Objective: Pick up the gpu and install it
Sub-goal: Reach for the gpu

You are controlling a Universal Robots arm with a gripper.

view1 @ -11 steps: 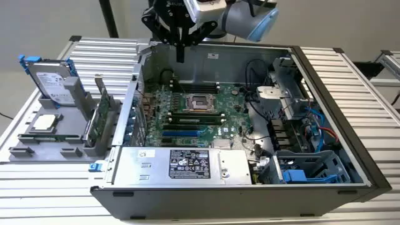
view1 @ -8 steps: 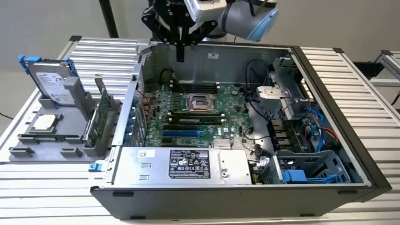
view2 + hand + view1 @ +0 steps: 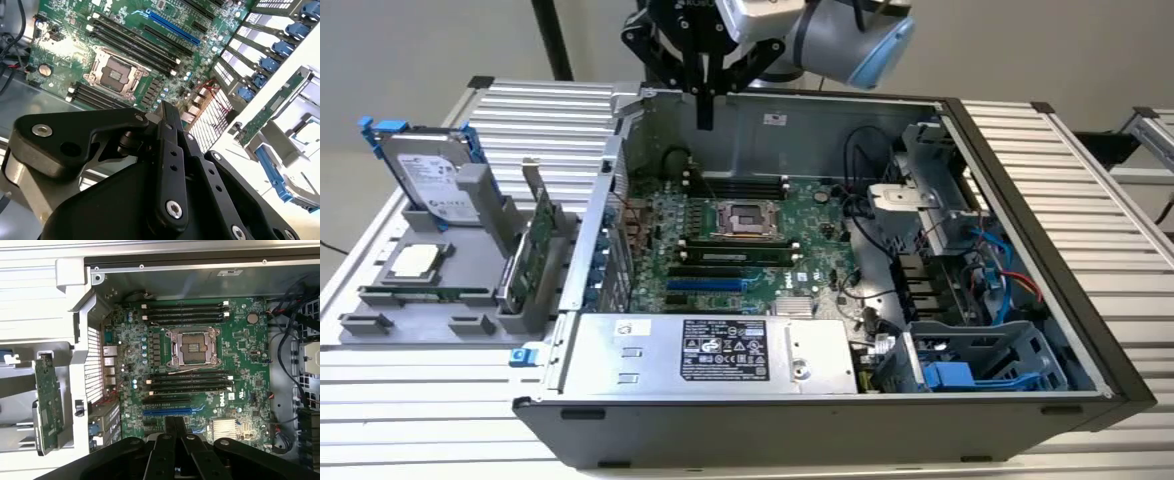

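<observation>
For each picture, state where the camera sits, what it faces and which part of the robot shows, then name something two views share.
Exterior view: off the arm, looking down slantwise into the open computer case; the arm and its tool hang over the far wall.
First wrist view: on the arm, facing straight down on the motherboard; the tool's linkage shows.
Second wrist view: on the arm, looking aslant past the tool at the motherboard.
Shared: both wrist views show the processor socket and the gpu standing outside the case.
</observation>
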